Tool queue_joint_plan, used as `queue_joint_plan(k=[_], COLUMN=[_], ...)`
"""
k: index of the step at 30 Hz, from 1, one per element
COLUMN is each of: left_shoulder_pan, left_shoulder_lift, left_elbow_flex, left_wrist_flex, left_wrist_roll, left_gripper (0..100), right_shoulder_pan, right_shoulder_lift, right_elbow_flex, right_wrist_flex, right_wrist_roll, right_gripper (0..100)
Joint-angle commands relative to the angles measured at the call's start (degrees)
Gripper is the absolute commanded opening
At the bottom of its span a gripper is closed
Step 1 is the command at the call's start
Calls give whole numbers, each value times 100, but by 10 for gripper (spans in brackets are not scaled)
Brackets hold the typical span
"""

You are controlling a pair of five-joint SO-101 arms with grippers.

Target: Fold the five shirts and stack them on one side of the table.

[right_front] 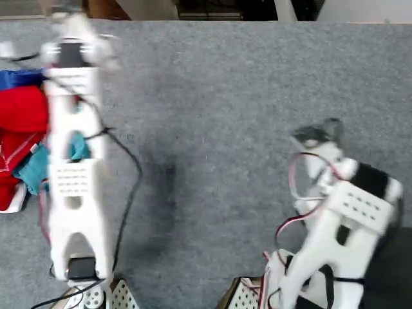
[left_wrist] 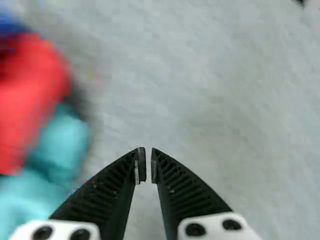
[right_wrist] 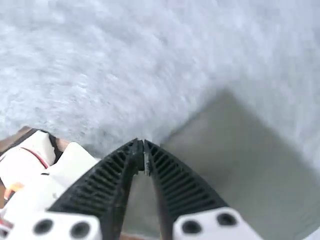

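Observation:
A pile of shirts lies at the table's left edge: a red shirt (right_front: pixel 22 122) (left_wrist: pixel 30 95), a teal shirt (right_front: pixel 38 164) (left_wrist: pixel 47 160) and a blue shirt (right_front: pixel 19 78) (left_wrist: pixel 10 25). The left arm (right_front: pixel 72 174) stretches from the near edge over this pile. Its gripper, my left gripper (left_wrist: pixel 145 165), is slightly open with nothing in it and hangs over bare grey table beside the red and teal cloth. My right gripper (right_wrist: pixel 144 156) is shut and holds nothing. It hangs low over the table near its own base, and the right arm (right_front: pixel 341 212) is folded back at the near right.
The grey felt table (right_front: pixel 225 116) is bare across the middle and far side. A darker grey patch (right_wrist: pixel 235 170) lies under the right gripper. Both arm bases and their cables (right_front: pixel 129 187) stand along the near edge. A bit of white cloth (right_front: pixel 14 198) pokes out of the pile.

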State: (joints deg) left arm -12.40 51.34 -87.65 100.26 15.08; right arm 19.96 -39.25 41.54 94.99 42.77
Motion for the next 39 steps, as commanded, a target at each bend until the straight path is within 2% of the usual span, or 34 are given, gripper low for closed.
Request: queue_joint_plan(k=[1,5,8,15,19,23,28,34,39], left_shoulder_pan=[-1354,-2523,-3095,-3631,-3648,-3596,-3200,-2330,-1055], left_shoulder_lift=[-602,-488,-163,681,752,523,-391,-1684,-3125], left_elbow_flex=[-26,9,123,88,-123,-844,-615,229,1846], left_wrist_flex=[62,62,53,53,53,53,62,70,70], left_wrist_roll=[-475,-1266,-1600,-1829,-1793,-1582,-1292,-949,-774], left_gripper=[37,39,39,34,20,19,19,19,19], right_shoulder_pan=[-1332,-2299,-2615,-2651,-2659,-2659,-2659,-2659,-2642], right_shoulder_lift=[-84,233,998,3064,3486,3407,3415,3424,3433], right_elbow_flex=[-277,-453,-971,-2695,-3591,-3952,-3934,-3934,-3943], right_wrist_flex=[-185,-246,-176,281,668,695,695,686,668], right_wrist_roll=[44,-88,-510,-1002,-1222,-1363,-1354,-1354,-1363], right_gripper=[5,5,5,5,5,5,5,5,5])
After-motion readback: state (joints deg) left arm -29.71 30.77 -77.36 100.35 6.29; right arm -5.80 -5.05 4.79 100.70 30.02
